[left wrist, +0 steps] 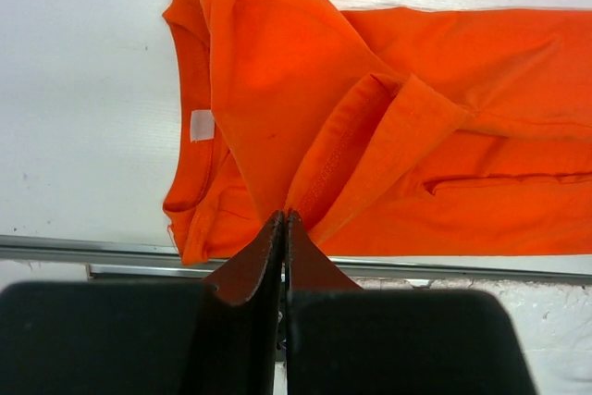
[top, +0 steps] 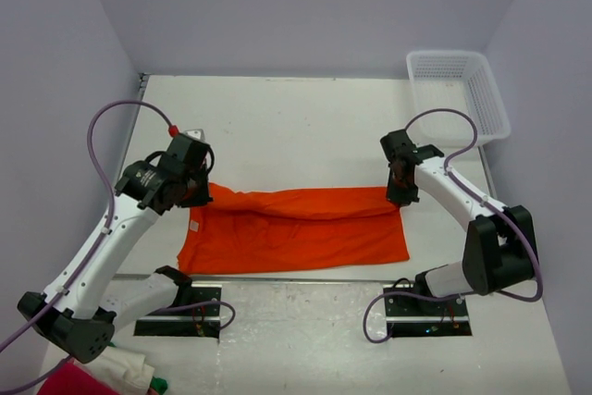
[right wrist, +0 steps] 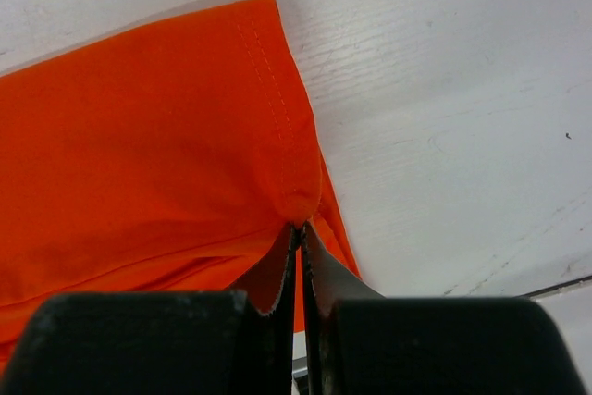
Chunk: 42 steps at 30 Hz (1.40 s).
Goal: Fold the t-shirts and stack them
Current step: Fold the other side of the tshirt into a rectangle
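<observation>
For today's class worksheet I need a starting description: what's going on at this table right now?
An orange t-shirt lies across the white table, partly folded. The left gripper is shut on cloth at the collar end and the right gripper is shut on the hem corner. Both are pinching the near edge of the shirt's folded-over top layer.
</observation>
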Motion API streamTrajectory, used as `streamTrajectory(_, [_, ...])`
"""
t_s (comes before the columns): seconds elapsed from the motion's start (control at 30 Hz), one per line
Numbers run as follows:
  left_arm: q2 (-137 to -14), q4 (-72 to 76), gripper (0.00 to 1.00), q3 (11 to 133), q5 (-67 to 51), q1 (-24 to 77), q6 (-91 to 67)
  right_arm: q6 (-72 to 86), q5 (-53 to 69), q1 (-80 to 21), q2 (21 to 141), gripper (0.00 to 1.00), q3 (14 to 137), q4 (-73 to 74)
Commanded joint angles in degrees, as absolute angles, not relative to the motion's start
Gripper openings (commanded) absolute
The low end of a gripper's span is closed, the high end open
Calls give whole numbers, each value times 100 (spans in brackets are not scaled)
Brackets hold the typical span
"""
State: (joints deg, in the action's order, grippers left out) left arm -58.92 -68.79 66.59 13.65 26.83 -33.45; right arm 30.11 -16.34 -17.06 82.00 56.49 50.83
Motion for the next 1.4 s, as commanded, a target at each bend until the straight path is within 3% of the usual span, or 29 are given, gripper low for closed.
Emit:
streamTrajectory(0.0, [-5731, -7005, 0, 6609, 1318, 2725, -3357, 3208, -1564, -1802, 8095, 0, 5529, 5142])
streamTrajectory(0.3, [-5538, -7224, 0, 6548, 1099, 2795, -3489, 3892, -1591, -2320, 7735, 3, 5379, 5607])
streamTrajectory(0.33, [-5494, -7242, 0, 6539, 986, 2795, -3533, 4041, -1486, -2425, 7517, 12, 5362, 5668])
streamTrajectory(0.37, [-5450, -7268, 0, 6600, 950, 2795, -3594, 4165, -1485, -2495, 7402, 29, 5361, 5747])
streamTrajectory(0.5, [-5281, -7523, 0, 6689, 696, 2795, -3754, 5129, -1975, -3450, 7049, 58, 5701, 6405])
streamTrajectory(0.67, [-5440, -7296, 0, 6408, 632, 2795, -3612, 4914, -2478, -3533, 7724, 59, 6661, 6627])
streamTrajectory(0.77, [-5554, -7146, 0, 6249, 703, 2804, -3560, 4378, -2330, -3524, 8137, 57, 6855, 6224])
streamTrajectory(0.83, [-5616, -7076, 0, 6066, 852, 2804, -3533, 4132, -2329, -3419, 8366, 47, 6890, 5898])
streamTrajectory(0.9, [-5678, -6961, 0, 5968, 888, 2804, -3498, 4009, -2399, -3323, 8788, 36, 6960, 5827])
streamTrajectory(0.97, [-5695, -6856, 0, 5863, 958, 2804, -3472, 3859, -2417, -3313, 8990, 13, 7049, 5722])
streamTrajectory(1.03, [-5722, -6829, 0, 5819, 1002, 2804, -3472, 3604, -2137, -3313, 9123, 0, 7058, 5415])
streamTrajectory(1.33, [-5915, -6864, 1, 5520, 844, 2821, -3375, 3059, -836, -3357, 9316, 0, 7847, 4904])
streamTrajectory(1.37, [-5898, -6856, 13, 5511, 835, 2830, -3462, 3050, -791, -3357, 9343, 0, 7918, 4904])
